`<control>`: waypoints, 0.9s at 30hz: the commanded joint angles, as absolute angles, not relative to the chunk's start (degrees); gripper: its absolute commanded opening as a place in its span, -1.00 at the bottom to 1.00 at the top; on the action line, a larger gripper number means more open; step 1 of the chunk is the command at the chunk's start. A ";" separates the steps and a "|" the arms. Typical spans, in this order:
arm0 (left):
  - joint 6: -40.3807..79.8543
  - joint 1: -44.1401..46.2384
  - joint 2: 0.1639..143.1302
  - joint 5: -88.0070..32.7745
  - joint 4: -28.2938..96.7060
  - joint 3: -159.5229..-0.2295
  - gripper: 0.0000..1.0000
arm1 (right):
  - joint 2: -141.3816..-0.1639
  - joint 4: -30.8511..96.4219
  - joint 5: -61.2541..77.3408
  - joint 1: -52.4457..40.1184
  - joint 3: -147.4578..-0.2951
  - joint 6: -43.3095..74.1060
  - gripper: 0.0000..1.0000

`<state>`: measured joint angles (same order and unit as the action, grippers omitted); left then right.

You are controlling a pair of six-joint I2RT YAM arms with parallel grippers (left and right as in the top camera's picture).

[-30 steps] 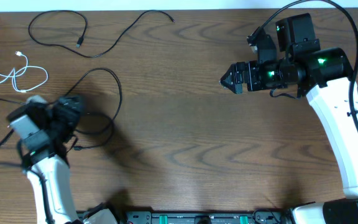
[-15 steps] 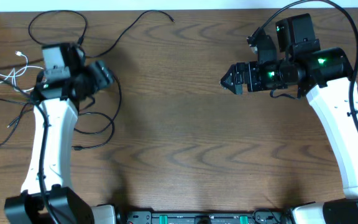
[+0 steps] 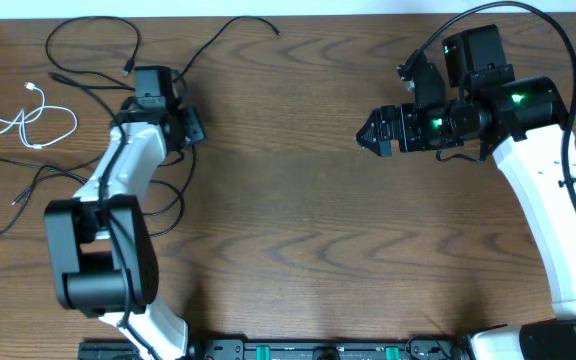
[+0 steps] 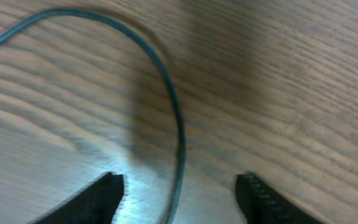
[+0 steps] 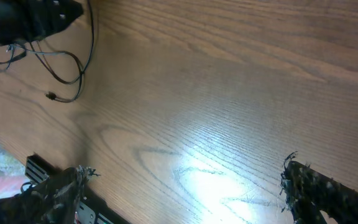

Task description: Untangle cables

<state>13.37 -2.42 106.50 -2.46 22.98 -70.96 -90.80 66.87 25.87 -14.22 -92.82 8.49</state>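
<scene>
Brown wooden surface (image 3: 288, 250), cables gathered at its left end, both my pincers open and empty.

Overhead: the white cable (image 3: 23, 118) lies looped at the left edge, with the black cables (image 3: 213, 35) sprawling in loose loops just beside it. My left pincer (image 3: 190, 128) hangs over the right-hand side of those loops, and my right pincer (image 3: 365, 133) sits well apart on the right side, pointing left.
Left wrist: my fingers stand partly open, and one black cable (image 4: 166, 74) curves down between them, touching neither.
Right wrist: my fingers gape wide over the wood with nothing between them. The black cables show at the upper left, well away.
</scene>
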 commanded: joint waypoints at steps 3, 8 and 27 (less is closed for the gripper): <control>12.03 -1.69 109.40 -0.36 20.99 -71.07 0.34 | -91.13 67.42 25.82 -14.74 -92.88 7.64 0.98; 12.03 -1.67 111.55 -0.36 20.49 -71.05 0.30 | -91.13 67.53 25.82 -14.74 -92.88 7.62 0.98; 12.05 -1.63 112.53 -0.60 20.45 -67.70 -0.16 | -91.13 67.02 25.82 -14.74 -92.86 7.64 0.98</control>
